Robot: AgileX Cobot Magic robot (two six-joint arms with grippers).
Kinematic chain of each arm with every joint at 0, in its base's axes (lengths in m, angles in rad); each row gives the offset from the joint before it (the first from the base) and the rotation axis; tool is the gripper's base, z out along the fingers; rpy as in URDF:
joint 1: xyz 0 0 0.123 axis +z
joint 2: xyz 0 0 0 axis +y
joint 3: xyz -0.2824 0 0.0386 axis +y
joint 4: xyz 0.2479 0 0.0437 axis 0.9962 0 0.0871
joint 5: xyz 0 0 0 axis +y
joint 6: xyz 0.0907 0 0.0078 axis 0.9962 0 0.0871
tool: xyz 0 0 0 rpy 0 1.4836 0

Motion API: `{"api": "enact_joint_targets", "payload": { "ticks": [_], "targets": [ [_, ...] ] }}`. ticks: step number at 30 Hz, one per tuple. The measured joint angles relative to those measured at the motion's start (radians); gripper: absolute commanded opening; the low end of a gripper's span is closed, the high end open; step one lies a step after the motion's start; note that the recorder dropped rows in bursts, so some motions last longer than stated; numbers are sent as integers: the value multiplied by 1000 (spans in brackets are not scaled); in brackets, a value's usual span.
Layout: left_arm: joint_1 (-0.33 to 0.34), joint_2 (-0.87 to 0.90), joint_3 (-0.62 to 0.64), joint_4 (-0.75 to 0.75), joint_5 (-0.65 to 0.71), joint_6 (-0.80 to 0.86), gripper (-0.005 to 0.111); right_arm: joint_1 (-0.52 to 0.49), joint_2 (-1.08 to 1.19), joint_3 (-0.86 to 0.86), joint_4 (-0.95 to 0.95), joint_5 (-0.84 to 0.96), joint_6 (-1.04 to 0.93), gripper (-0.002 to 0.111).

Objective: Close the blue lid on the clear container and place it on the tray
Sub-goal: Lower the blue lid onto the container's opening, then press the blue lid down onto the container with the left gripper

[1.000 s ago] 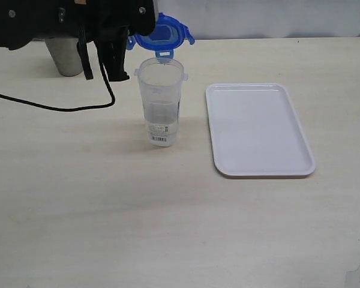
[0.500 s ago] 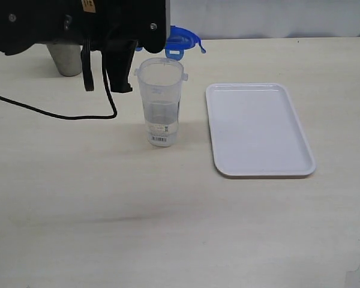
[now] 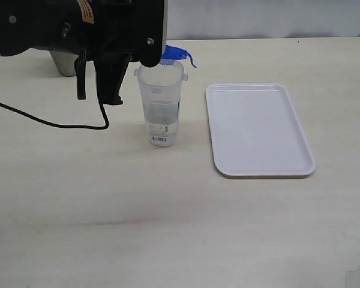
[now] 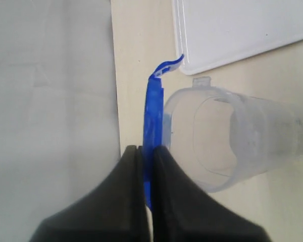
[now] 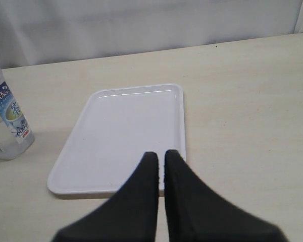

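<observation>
The clear container [image 3: 161, 102] stands upright and open-topped on the table, left of the tray [image 3: 258, 128], with a barcode sticker near its base. My left gripper [image 4: 147, 150] is shut on the blue lid [image 4: 153, 113], held on edge right beside the container's rim [image 4: 202, 136]. In the exterior view only a sliver of the blue lid [image 3: 177, 53] shows behind the container's top, next to the black left arm. My right gripper [image 5: 161, 156] is shut and empty, hovering near the tray [image 5: 126, 131]; the container [image 5: 5, 121] is at that view's edge.
A grey steel cup [image 3: 63, 61] stands at the back left, partly hidden by the left arm. A black cable [image 3: 48, 123] trails across the table to the left of the container. Bare table lies in front of the container and tray.
The left arm has come lower and closer to the container, and the lid has tipped from flat and widely visible to on edge behind the rim. Container and tray have not moved.
</observation>
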Motion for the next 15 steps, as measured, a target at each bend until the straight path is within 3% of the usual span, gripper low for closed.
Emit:
{"api": "enact_joint_targets", "payload": {
  "ticks": [15],
  "targets": [
    [-29,0,0,2,117,0,0,0,0,0,0,0,0,4]
  ]
}}
